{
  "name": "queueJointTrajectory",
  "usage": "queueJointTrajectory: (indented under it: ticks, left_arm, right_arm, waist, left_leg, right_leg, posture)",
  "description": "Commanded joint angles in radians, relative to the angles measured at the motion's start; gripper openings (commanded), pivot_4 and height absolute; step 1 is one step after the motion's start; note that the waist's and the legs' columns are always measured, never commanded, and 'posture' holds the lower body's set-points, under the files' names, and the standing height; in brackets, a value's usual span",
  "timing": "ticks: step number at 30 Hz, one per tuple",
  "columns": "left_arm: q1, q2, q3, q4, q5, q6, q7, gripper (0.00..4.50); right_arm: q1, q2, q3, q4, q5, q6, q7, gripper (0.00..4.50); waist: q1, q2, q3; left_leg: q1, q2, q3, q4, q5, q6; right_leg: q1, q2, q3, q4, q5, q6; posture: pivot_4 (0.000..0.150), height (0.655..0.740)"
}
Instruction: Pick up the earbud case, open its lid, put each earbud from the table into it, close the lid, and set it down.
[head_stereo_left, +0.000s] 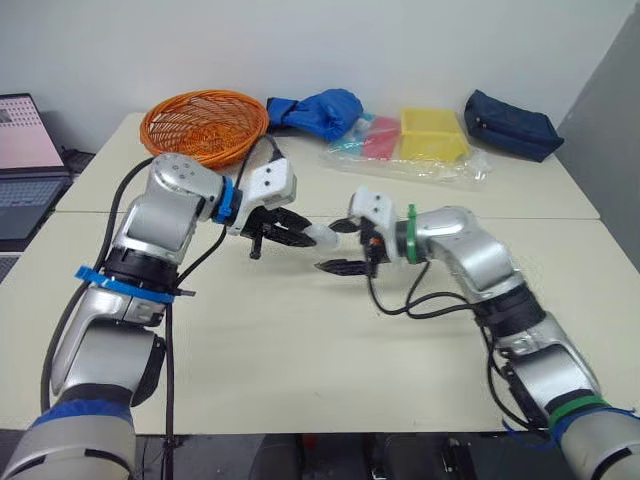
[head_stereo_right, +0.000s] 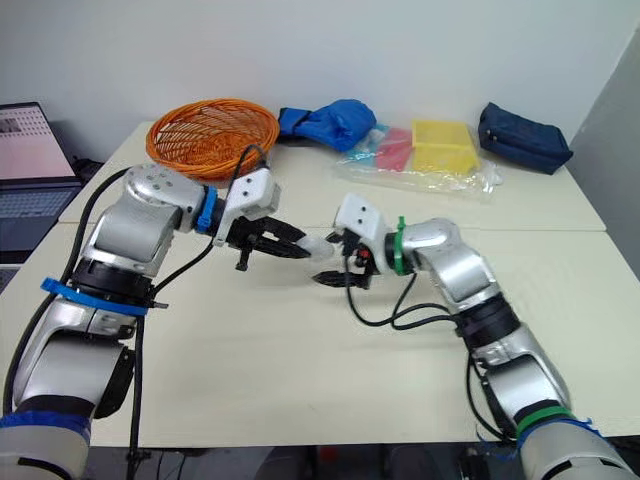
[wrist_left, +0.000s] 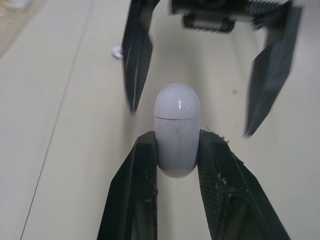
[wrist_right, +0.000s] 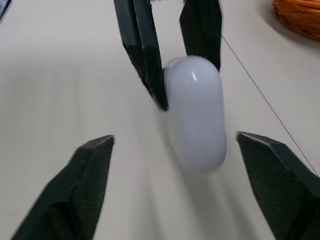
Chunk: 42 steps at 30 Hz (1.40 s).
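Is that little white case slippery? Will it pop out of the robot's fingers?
Probably a bit slippery: the earbud case is glossy and rounded, with a shine on its top. It looks hard, so the left gripper pinching its lower half shouldn't squash it. Set down on its side, it might roll.

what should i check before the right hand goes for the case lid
1. Grip: ok. The left hand pinches the earbud case at its lower end.
2. Lid: shut, with the seam line closed, so it is ready to be opened.
3. Right hand: ok. It is spread wide, facing the lid end and not touching it.
4. Case clear of the table: looks ok, as it seems to be held above the surface.
5. Earbuds: cannot tell. A small white thing lies on the table beyond the case and may be one. I cannot make out a second.
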Motion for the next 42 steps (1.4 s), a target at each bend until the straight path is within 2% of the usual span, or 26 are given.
queueJointTrajectory:
  ticks: [1, 5, 9, 11, 16, 29, 31, 42]
  left_arm:
    - [0.116, -0.062, 0.215, -0.129, -0.176, 0.079, 0.144, 0.73]
    - [0.292, -0.167, 0.353, -0.306, -0.226, 0.028, 0.369, 0.73]
    - [0.424, -0.236, 0.378, -0.456, -0.376, 0.11, 0.407, 0.73]
    - [0.455, -0.284, 0.389, -0.489, -0.418, 0.084, 0.442, 0.73]
    - [0.55, -0.345, 0.328, -0.491, -0.363, -0.095, 0.444, 0.73]
    - [0.538, -0.327, 0.273, -0.478, -0.372, -0.158, 0.443, 0.73]
    - [0.539, -0.322, 0.267, -0.479, -0.374, -0.162, 0.438, 0.73]
    - [0.527, -0.32, 0.242, -0.451, -0.37, -0.193, 0.425, 0.73]
  right_arm:
    - [0.025, -0.09, -0.139, -0.103, 0.099, 0.062, 0.031, 4.46]
    - [0.044, -0.1, -0.229, -0.121, 0.156, 0.041, -0.007, 4.46]
    - [0.065, -0.098, -0.203, -0.126, 0.129, -0.072, 0.005, 4.46]
    - [0.053, -0.075, -0.203, -0.117, 0.127, -0.118, -0.008, 4.46]
    - [0.012, -0.056, -0.14, -0.083, 0.084, -0.221, 0.032, 4.46]
    - [-0.077, -0.011, -0.117, 0.032, 0.087, -0.244, 0.035, 4.46]
    - [-0.092, 0.01, -0.154, 0.037, 0.136, -0.165, 0.004, 4.46]
    - [-0.11, -0.006, -0.177, 0.062, 0.148, -0.136, -0.013, 4.46]
  waist:
    - [0.001, 0.0, 0.0]
    - [-0.002, 0.0, 0.0]
    - [-0.001, 0.0, 0.0]
    - [0.0, 0.0, 0.0]
    - [-0.001, 0.0, 0.0]
    - [0.001, 0.0, 0.0]
    - [0.001, 0.0, 0.0]
    - [0.001, 0.0, 0.0]
  left_leg:
    - [0.0, 0.0, 0.0, 0.0, 0.0, 0.0]
    - [0.001, 0.0, 0.0, 0.0, 0.0, 0.0]
    - [0.001, 0.0, -0.003, 0.0, 0.0, 0.0]
    - [0.002, 0.0, -0.003, 0.001, 0.0, 0.0]
    - [0.003, 0.0, -0.001, 0.005, 0.0, 0.0]
    - [0.003, 0.0, -0.001, 0.012, 0.0, 0.0]
    - [0.003, 0.0, -0.001, 0.012, 0.0, 0.0]
    - [0.003, 0.0, -0.001, 0.012, 0.0, 0.0]
  right_leg:
    - [0.0, -0.001, 0.0, 0.0, 0.0, 0.0]
    - [0.001, -0.002, 0.001, 0.0, 0.0, 0.0]
    - [0.001, 0.0, 0.002, 0.002, 0.001, 0.0]
    - [0.002, 0.0, 0.002, 0.003, 0.0, 0.0]
    - [0.003, 0.0, 0.002, 0.004, 0.001, 0.002]
    - [0.005, 0.0, 0.001, 0.005, 0.002, 0.005]
    - [0.005, 0.0, 0.001, 0.005, 0.002, 0.005]
    - [0.005, 0.0, 0.001, 0.004, 0.002, 0.005]
  posture:
    - [0.15, 0.74]
    - [0.15, 0.74]
    - [0.15, 0.74]
    - [0.15, 0.74]
    - [0.15, 0.74]
    - [0.15, 0.74]
    - [0.15, 0.74]
    - [0.15, 0.74]
